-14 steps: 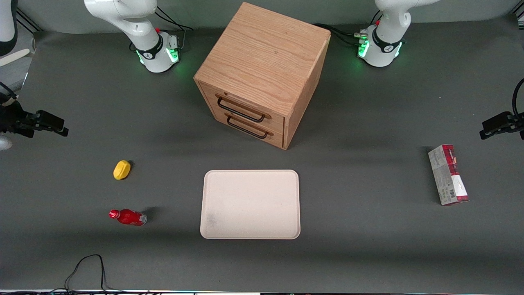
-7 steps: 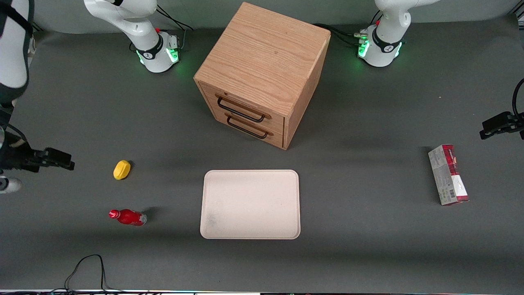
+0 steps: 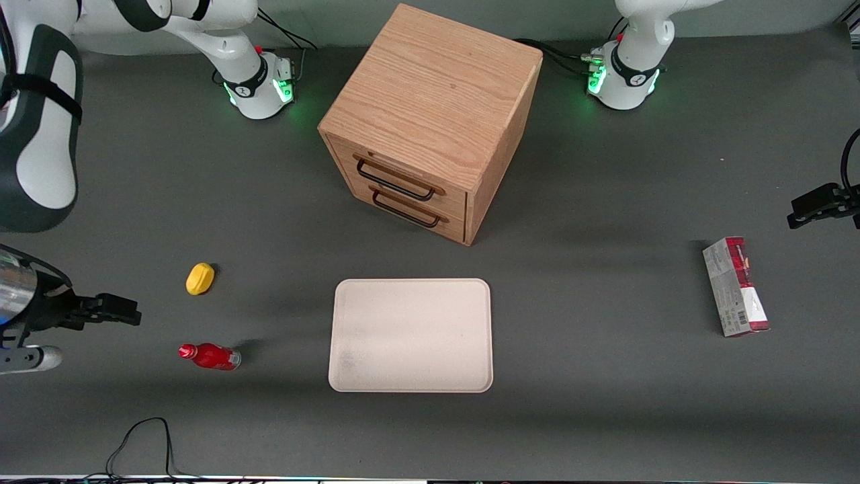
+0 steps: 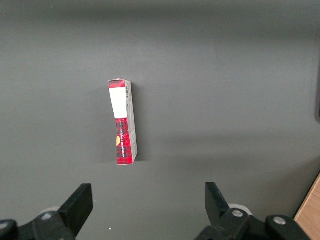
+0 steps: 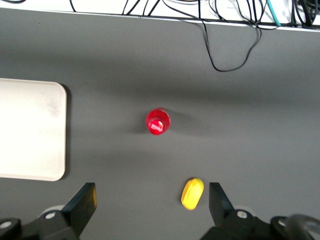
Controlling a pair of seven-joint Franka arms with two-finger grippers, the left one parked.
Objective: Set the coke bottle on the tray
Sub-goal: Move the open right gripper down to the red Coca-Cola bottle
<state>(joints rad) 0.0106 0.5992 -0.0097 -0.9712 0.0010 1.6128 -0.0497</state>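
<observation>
Right gripper [image 3: 124,314] is hanging above the table [image 3: 605,403] at the working arm's end, fingers spread wide and holding nothing — in the right wrist view both fingertips [image 5: 85,197] are showing with open table between them.

Using the tray [image 3: 410,335] as landmark:
- Coke bottle [image 3: 209,355] is standing upright on the table, well apart from the tray toward the working arm's end, level with the tray's edge nearest the front camera. Not on the tray. The wrist camera is looking straight down on its red cap [image 5: 157,121].
- Yellow lump [image 3: 199,278] is sitting at about the same sideways offset from the tray as the bottle, farther from the front camera, roughly level with the tray's upper edge.
- Gripper is sitting farther out from the tray than both bottle and lump, not touching either.
- Wooden drawer cabinet [image 3: 430,121] is standing farther from the front camera than the tray, turned at an angle, both drawers shut, two dark handles [image 3: 396,181] facing the tray.
- Red-and-white carton [image 3: 735,286] is lying flat well apart from the tray toward the parked arm's end.
- Tray itself is lying flat, nothing on it — a faint grey smudge near one corner.
- Black cable [image 3: 144,437] is looping on the table nearer the front camera than the bottle.
</observation>
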